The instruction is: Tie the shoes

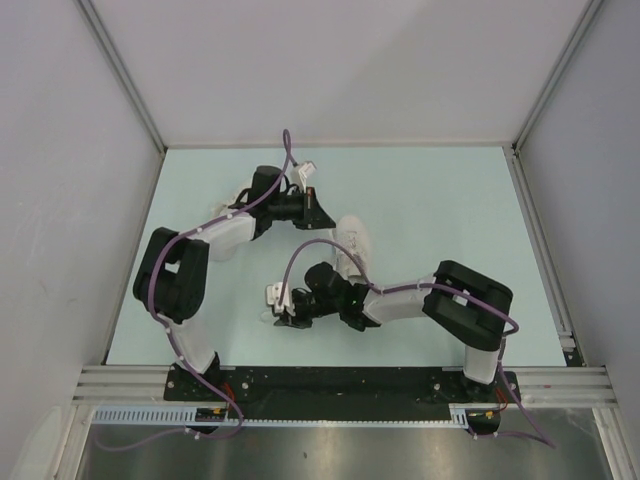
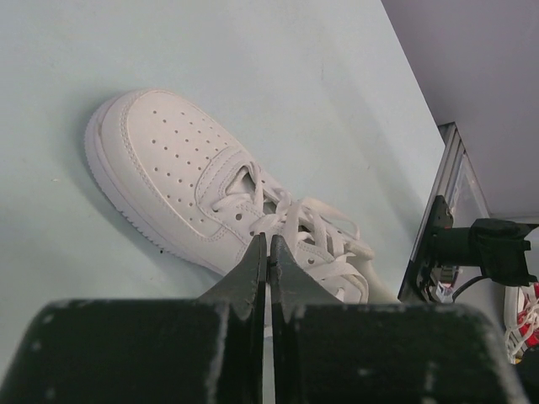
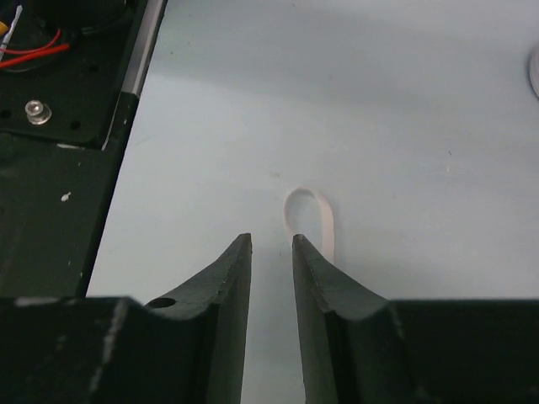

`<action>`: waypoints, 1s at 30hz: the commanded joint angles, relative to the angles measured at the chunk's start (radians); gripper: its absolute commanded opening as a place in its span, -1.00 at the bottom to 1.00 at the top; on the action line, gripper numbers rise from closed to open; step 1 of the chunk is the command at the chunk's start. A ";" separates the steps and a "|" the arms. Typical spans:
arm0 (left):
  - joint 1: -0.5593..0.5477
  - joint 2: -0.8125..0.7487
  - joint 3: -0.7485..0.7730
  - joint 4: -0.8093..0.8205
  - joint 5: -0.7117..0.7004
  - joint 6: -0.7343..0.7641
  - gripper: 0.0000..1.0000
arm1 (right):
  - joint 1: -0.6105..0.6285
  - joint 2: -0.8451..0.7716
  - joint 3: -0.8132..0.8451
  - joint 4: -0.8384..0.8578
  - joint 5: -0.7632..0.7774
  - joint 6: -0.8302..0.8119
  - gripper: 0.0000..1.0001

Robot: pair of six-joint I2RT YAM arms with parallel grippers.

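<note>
R gripper (image 3: pixel 271 240): jaws apart w/ a narrow gap, nothing visible btwn them. Not holding anything as far as I can see.
Lace loop (image 3: pixel 310 210): lies flat on table (image 3: pixel 404 118), just ahead of R gripper's tips, offset toward the finger on the view's right. Its tail runs back out of sight behind that finger.
Loop axis: long way runs approx. in line w/ the fingers, closed end pointing away from them.
Sneaker (image 2: pixel 181 172): white low-top, mid-table, btwn the two grippers in top view. Long axis there runs roughly far-to-near, slightly tilted. In L wrist view the toe points away to upper left and the heel end is hidden by the fingers. Laces look loose, no bow.
L gripper (image 2: pixel 268 242): pressed fully shut, tips right at the lacing. A thin pale line shows btwn the fingers; can't tell if that's pinched lace or just background.
2nd sneaker: partly visible under the L arm in top view.
Nearer arm: L is right at the shoe. R is off to its near-left side at the loop, apart from the shoe body.
Step (my guess): R lining up on the loop while L anchors at the eyelets.
Next move needs: R gap shifted a touch toward the loop side, then fwd so the lace sits btwn the jaws before closing.
Risk: thin flat lace on a smooth table; a fingertip could ride over it or push it away.
</note>
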 commanded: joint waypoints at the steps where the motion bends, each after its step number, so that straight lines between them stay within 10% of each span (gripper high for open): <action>1: 0.014 0.000 -0.014 0.046 0.045 0.010 -1.00 | 0.018 0.069 0.081 0.097 -0.003 -0.055 -0.34; 5: 0.019 -0.003 -0.024 0.049 0.053 0.016 -1.00 | 0.018 0.144 0.127 0.094 0.003 -0.082 -0.09; 15: 0.031 0.004 -0.035 0.051 0.059 0.018 -0.99 | 0.033 0.214 0.146 0.025 -0.003 -0.150 -0.23; 20: 0.031 0.007 -0.032 0.045 0.059 0.019 -1.00 | 0.035 0.216 0.146 -0.004 0.017 -0.142 -0.58; 22: 0.031 0.009 -0.029 0.034 0.056 0.028 -1.00 | 0.031 0.181 0.146 -0.034 0.017 -0.135 -1.00; 30: 0.030 -0.016 0.034 -0.029 0.045 0.067 -1.00 | -0.045 -0.153 0.146 -0.118 0.014 0.032 -1.00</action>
